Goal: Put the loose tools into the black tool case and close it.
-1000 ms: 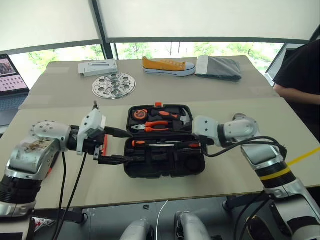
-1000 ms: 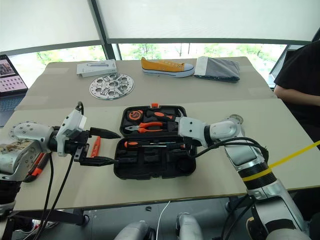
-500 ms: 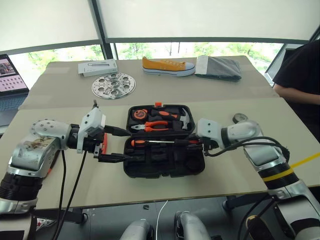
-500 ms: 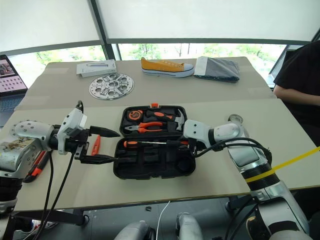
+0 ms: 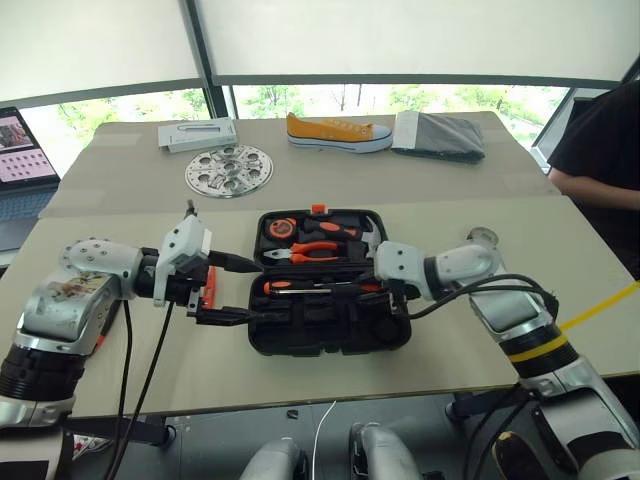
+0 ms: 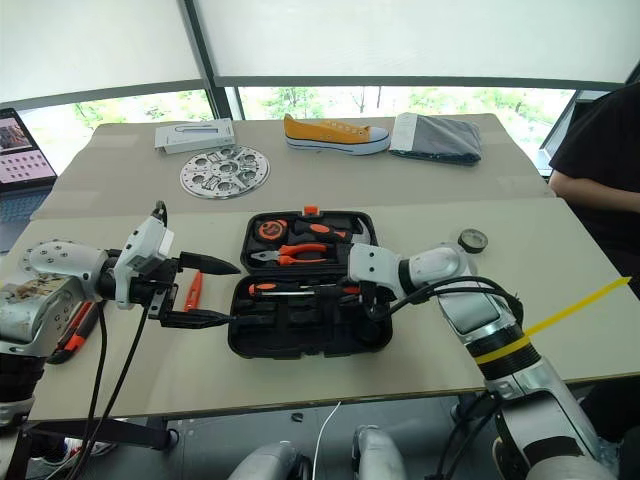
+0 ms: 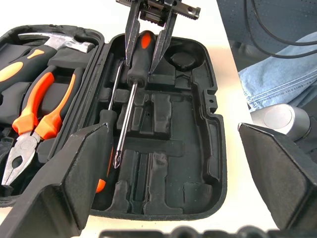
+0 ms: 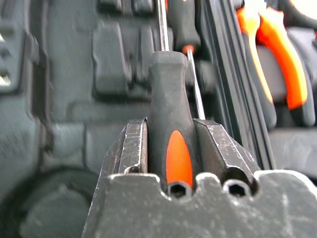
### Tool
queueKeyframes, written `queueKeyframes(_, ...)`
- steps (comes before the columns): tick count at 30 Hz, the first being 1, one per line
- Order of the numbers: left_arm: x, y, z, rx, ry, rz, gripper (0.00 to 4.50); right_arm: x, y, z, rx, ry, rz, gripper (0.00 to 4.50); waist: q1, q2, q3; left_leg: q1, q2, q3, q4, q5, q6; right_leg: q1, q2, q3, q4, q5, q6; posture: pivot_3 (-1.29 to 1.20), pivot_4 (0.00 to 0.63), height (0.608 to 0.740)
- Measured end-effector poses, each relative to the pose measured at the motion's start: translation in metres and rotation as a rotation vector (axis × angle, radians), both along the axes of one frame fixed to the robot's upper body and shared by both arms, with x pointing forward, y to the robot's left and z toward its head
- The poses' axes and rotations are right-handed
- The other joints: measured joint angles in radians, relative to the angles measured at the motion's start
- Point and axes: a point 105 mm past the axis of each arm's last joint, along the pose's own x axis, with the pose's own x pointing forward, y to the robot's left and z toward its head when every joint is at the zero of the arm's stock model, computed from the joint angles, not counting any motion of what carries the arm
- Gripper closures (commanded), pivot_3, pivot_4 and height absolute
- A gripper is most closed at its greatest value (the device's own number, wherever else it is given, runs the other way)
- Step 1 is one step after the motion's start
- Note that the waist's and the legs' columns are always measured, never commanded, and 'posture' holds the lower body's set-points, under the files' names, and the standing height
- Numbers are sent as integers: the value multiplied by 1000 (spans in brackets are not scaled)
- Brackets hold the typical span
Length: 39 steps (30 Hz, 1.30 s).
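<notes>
Screwdriver lies lengthwise in case, tip toward left gripper.

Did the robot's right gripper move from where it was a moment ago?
Yes. The right gripper slid toward the robot's left along the black tool case, closing on a screwdriver over its lower tray; the small dark tape roll behind the arm is now uncovered.

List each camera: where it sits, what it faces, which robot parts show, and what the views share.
Head stereo pair: looks forward and down at the black tool case on the table; both arms show.
Left wrist view: looks along the open left pincer into the case, at the right pincer.
Right wrist view: looks along the right pincer, shut on a screwdriver.
Shared: case, screwdriver, pliers.
</notes>
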Motion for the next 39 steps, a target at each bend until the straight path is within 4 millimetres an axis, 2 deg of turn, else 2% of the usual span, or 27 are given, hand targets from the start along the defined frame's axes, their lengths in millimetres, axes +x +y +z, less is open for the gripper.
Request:
queueKeyframes(1,0,0,0,0,0,0,0,2,-1,0,-8,-4,-4,3427,-1,0,0,0,0,0,0,0,0,0,0,0,0,0,0,0,150,740)
queueKeyframes(2,0,0,0,0,-1,1,0,4,-3,-1,-15,-5,-12,2429,-1,0,0,0,0,0,0,0,0,0,0,0,0,0,0,0,150,740)
queueKeyframes(3,0,0,0,0,-1,2,0,5,-4,-2,-15,-3,-18,2024,0,0,0,0,0,0,0,0,0,0,0,0,0,0,0,0,150,740)
queueKeyframes(4,0,0,0,0,-1,2,0,5,-4,-2,-15,-3,-21,1851,0,0,0,0,0,0,0,0,0,0,0,0,0,0,0,0,150,740)
queueKeyframes(9,1,0,1,0,-4,3,0,8,3,9,12,-34,-6,154,-1,0,0,0,0,0,0,0,0,0,0,0,0,0,0,0,150,740)
queueKeyframes(10,1,0,1,-1,-7,2,0,7,7,12,31,-33,2,154,-1,0,0,0,0,0,0,0,0,0,0,0,0,0,0,0,150,740)
queueKeyframes(13,2,-1,2,-4,-16,-2,0,4,17,16,85,-3,7,706,-1,0,0,0,0,0,0,0,0,0,0,0,0,0,0,0,150,740)
queueKeyframes(18,3,-1,2,-6,-13,0,0,0,21,19,118,32,4,2518,1,0,0,0,0,0,0,0,0,0,0,0,0,0,0,0,150,740)
queueKeyframes(22,4,-3,5,-7,-27,-6,0,-2,19,6,114,58,-16,3894,-1,0,0,0,0,0,0,0,0,0,0,0,0,0,0,0,150,740)
queueKeyframes(24,4,-3,6,-7,-27,-7,0,-2,20,3,104,59,-20,4447,-1,0,0,0,0,0,0,0,0,0,0,0,0,0,0,0,150,740)
queueKeyframes(35,5,-4,3,0,-23,-11,0,3,25,-8,-6,-79,39,4447,-3,-3,-2,5,0,0,-1,0,0,3,0,1,0,0,0,0,150,740)
queueKeyframes(39,7,-2,1,10,-26,19,0,3,29,-5,37,-70,23,4447,-4,-3,-2,5,0,0,-1,0,0,3,0,1,1,0,0,0,150,740)
